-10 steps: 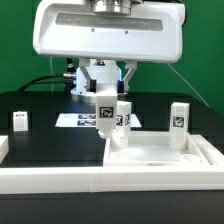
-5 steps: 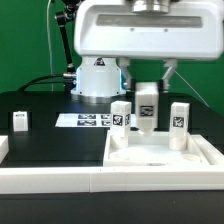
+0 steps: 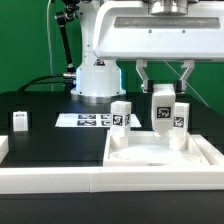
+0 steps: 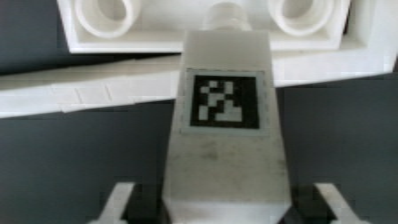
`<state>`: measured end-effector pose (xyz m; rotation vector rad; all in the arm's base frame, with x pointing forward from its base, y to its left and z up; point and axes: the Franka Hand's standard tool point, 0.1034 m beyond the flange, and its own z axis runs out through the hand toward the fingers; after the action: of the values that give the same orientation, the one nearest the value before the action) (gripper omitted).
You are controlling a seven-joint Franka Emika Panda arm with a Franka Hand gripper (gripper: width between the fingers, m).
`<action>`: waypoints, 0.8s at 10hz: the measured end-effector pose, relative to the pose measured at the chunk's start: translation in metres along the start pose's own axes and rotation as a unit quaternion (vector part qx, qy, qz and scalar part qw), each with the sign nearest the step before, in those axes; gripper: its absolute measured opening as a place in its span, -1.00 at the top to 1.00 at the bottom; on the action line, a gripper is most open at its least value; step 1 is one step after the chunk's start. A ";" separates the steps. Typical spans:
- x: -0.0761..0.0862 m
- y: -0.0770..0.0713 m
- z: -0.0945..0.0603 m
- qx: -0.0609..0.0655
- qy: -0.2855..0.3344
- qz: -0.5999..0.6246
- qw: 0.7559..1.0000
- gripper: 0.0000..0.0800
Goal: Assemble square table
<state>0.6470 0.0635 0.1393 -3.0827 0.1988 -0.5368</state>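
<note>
Vertically, the leg peg (image 3: pixel 162 105) hangs between the jaws.

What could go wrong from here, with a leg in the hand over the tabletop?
The held leg in the hand hangs close beside a standing leg; a sideways drift could knock it. In the wrist view the leg's tip lies between two holes of the tabletop, over neither, so lowering now may miss.
</note>
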 end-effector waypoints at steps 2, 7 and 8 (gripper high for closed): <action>0.001 -0.015 0.002 0.011 0.048 -0.001 0.999 0.27; -0.014 -0.039 0.009 0.005 0.042 -0.062 0.997 0.27; -0.016 -0.038 0.010 0.002 0.042 -0.077 0.996 0.27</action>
<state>0.6397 0.1035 0.1257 -3.0917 -0.0408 -0.6707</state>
